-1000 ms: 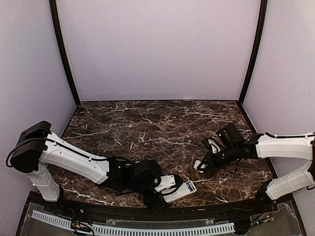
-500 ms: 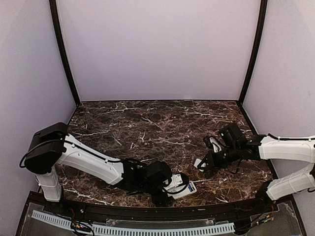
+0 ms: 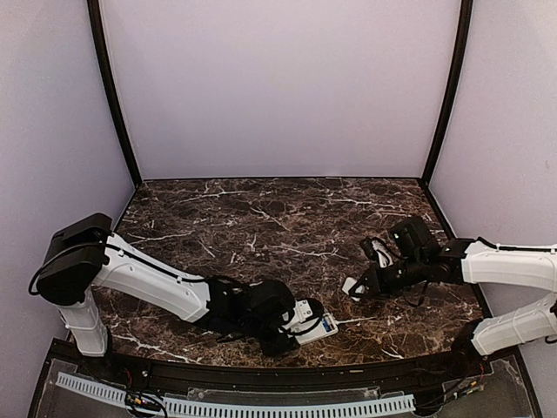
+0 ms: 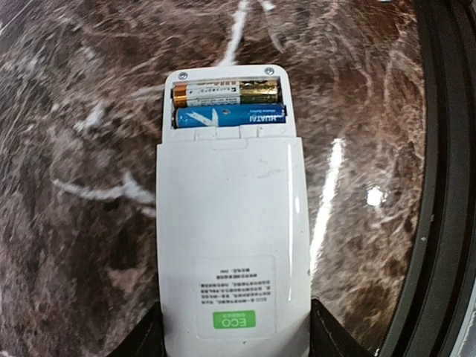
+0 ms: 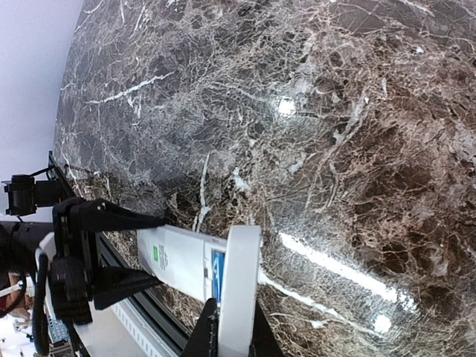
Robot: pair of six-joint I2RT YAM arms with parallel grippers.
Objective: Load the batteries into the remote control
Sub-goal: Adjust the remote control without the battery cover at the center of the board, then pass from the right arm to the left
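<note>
Remote control [image 4: 230, 245]: lies back-up on the marble table [image 4: 74, 149], close to the near edge and in front of the left arm. Its battery bay is uncovered at the end away from that arm.
Batteries: two cells lie side by side in the bay, a gold-and-white battery [image 4: 227, 92] on the outer side and a blue battery [image 4: 230, 116] next to the back panel. Both look seated.
Left gripper [image 4: 234, 327]: clamped across the remote's long sides at the label end, with a dark finger [image 4: 147, 341] showing on either flank.
Right gripper [image 5: 229, 331]: pinched on the edge of a thin white panel, most likely the battery cover [image 5: 239, 282]. It holds the panel above the table to the right of the remote, near it but not touching.
Weight: the remote is probably light, a hollow plastic shell with most of its mass in the cells.
Stiffness: the body is rigid. The cover is thin, and its tabs could bend or snap if it is forced in at an angle.
Surface: smooth, glossy plastic on polished stone, so the remote is likely to skate unless it is pinned.
Where to hold: the remote by its long edges, well clear of the bay. The cover by its end or edges, so the leading lip is free to meet the grooves.
Risk: a skewed cover could jam or lift a cell.
</note>
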